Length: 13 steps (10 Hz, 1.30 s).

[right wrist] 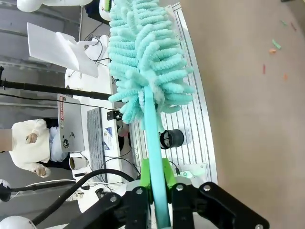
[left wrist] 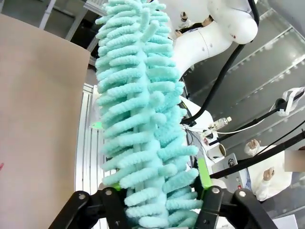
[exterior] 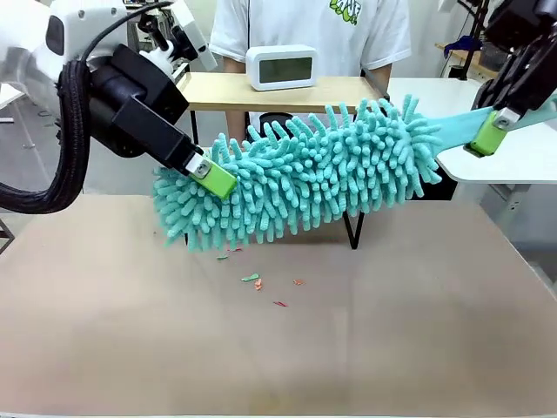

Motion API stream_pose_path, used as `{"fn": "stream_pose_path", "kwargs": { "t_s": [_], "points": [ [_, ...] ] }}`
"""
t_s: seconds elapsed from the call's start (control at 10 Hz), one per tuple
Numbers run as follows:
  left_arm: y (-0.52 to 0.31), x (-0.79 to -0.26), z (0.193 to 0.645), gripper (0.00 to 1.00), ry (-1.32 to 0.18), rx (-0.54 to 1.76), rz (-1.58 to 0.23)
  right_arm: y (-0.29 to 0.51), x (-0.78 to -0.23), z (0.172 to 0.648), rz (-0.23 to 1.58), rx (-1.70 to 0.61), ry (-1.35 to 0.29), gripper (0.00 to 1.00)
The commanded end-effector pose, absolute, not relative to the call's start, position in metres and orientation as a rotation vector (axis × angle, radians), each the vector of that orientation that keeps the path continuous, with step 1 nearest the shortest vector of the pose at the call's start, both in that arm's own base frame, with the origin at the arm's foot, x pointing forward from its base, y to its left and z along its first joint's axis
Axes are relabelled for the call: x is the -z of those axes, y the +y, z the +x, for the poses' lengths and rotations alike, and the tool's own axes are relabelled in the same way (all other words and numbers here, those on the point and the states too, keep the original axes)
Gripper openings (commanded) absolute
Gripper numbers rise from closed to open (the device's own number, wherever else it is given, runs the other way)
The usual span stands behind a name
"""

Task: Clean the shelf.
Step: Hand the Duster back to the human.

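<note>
A fluffy teal duster (exterior: 322, 174) hangs level above the brown table, in front of the shelf (exterior: 222, 91), a light wooden board on thin black legs. My left gripper (exterior: 213, 178) grips the duster's left end. In the left wrist view the duster (left wrist: 138, 119) runs between the green pads of the left gripper (left wrist: 159, 183), which press into its strands. My right gripper (exterior: 489, 132) is shut on the duster's flat teal handle at the upper right. The right wrist view shows the handle (right wrist: 153, 143) clamped in the right gripper (right wrist: 157, 174).
A white digital clock (exterior: 281, 67) stands on the shelf's top board. A person in a white T-shirt (exterior: 305, 26) stands behind it. Small coloured scraps (exterior: 257, 281) lie on the brown table under the duster. A white table (exterior: 522, 161) sits at the right.
</note>
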<state>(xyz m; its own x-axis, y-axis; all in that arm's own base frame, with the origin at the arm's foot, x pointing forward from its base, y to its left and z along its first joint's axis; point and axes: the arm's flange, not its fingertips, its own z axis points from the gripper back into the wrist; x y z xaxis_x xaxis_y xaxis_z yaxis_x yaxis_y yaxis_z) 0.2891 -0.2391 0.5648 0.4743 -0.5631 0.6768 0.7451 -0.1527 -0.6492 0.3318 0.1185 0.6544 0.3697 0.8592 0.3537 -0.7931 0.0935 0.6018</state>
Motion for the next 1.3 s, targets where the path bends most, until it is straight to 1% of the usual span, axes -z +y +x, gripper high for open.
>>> {"fn": "stream_pose_path", "kwargs": {
  "t_s": [0.0,0.1,0.2,0.3,0.7,0.8,0.9,1.0,1.1,1.2],
  "points": [
    [-0.239,-0.559,0.286,0.00,-0.215,1.173,-1.276,0.116,-0.654,0.331,0.863,-1.255,0.089,0.12],
    [-0.239,-0.559,0.286,0.14,-0.216,1.169,-1.279,0.116,-0.651,0.331,0.873,-1.258,0.104,0.12],
    [-0.240,-0.559,0.287,0.04,-0.218,1.169,-1.276,0.117,-0.650,0.332,0.871,-1.255,0.108,0.12],
    [-0.240,-0.559,0.286,0.00,-0.222,1.171,-1.278,0.117,-0.650,0.331,0.869,-1.258,0.110,0.12],
    [-0.238,-0.560,0.289,0.00,-0.227,1.162,-1.279,0.121,-0.647,0.332,0.858,-1.264,0.132,0.12],
    [-0.238,-0.561,0.289,0.00,-0.227,1.164,-1.277,0.121,-0.648,0.332,0.876,-1.278,0.133,0.59],
    [-0.237,-0.561,0.290,0.00,-0.226,1.164,-1.271,0.119,-0.648,0.332,0.895,-1.266,0.122,0.72],
    [-0.237,-0.561,0.290,0.00,-0.226,1.164,-1.265,0.116,-0.650,0.334,0.944,-1.214,0.077,1.00],
    [-0.237,-0.560,0.290,0.00,-0.216,1.172,-1.252,0.112,-0.651,0.337,0.987,-1.157,0.036,1.00],
    [-0.237,-0.558,0.290,0.00,-0.207,1.176,-1.244,0.106,-0.653,0.340,1.074,-1.067,-0.036,1.00]
  ]
}}
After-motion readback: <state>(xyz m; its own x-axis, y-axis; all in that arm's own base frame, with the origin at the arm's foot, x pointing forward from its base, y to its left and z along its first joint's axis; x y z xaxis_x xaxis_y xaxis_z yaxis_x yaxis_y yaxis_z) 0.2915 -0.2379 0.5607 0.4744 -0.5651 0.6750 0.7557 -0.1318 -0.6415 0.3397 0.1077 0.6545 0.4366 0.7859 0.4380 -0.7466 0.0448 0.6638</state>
